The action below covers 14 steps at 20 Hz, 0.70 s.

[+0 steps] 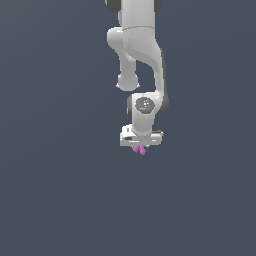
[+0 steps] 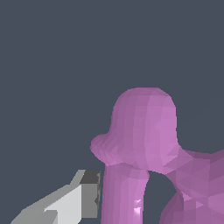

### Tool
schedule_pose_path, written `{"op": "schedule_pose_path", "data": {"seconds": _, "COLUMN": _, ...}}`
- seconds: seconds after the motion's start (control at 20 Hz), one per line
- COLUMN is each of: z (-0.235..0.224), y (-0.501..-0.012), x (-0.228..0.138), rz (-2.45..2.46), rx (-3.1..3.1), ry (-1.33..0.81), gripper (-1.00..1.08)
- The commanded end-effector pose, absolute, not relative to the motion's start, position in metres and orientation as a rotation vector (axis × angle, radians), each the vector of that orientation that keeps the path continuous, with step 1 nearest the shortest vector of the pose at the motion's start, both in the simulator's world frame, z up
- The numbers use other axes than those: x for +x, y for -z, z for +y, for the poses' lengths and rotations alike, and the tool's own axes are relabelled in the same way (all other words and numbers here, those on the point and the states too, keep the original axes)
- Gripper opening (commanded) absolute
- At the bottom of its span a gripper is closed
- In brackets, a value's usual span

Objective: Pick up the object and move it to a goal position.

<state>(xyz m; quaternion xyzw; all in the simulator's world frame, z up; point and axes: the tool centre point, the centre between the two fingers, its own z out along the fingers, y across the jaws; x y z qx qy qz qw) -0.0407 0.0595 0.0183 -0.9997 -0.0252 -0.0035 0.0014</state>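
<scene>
**Gripping a pink trinket, simulated arm is pausing with the delivery still to come**

Hanging nose-down from the upper edge of the exterior view, the white Panda arm (image 1: 141, 45) is holding its gripper (image 1: 140, 148) against a flat, featureless slate-grey backdrop. Peeking out just under the gripper's pale body is the object (image 1: 140, 149), a tiny pink-magenta piece with two stubby prongs side by side, dwarfed by the hardware above it.

The wrist view is showing the same object (image 2: 146, 144) at very close range, filling the frame's lower half with faceted magenta lobes, while one grey-and-white fingertip (image 2: 89, 192) is sitting right against one of its stems. The opposite finger is not visible in either picture. Judging by how the object is tucked directly beneath the hand with a pad alongside it, the fingers appear to be pinching it, though the full clamp is not on show.

Whether the object is resting on a surface or is already in the air cannot be told; no shadow or floor line is appearing. No goal marker is showing in either view, so how much travel remains is unclear. By these pictures the grasp looks largely made, and the carry to the goal looks to be the part left.
</scene>
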Motion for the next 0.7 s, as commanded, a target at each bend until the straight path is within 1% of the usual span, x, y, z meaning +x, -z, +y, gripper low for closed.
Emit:
{"op": "schedule_pose_path", "data": {"seconds": 0.0, "z": 0.059, "y": -0.019, "x": -0.041, "rz": -0.078, "rx": -3.138, "ry": 0.011, "gripper": -1.0}}
{"op": "schedule_pose_path", "data": {"seconds": 0.3, "z": 0.058, "y": -0.034, "x": -0.044, "rz": -0.078, "rx": -3.138, "ry": 0.011, "gripper": -1.0}}
{"op": "schedule_pose_path", "data": {"seconds": 0.65, "z": 0.056, "y": -0.073, "x": -0.051, "rz": -0.077, "rx": -3.139, "ry": 0.009, "gripper": -1.0}}
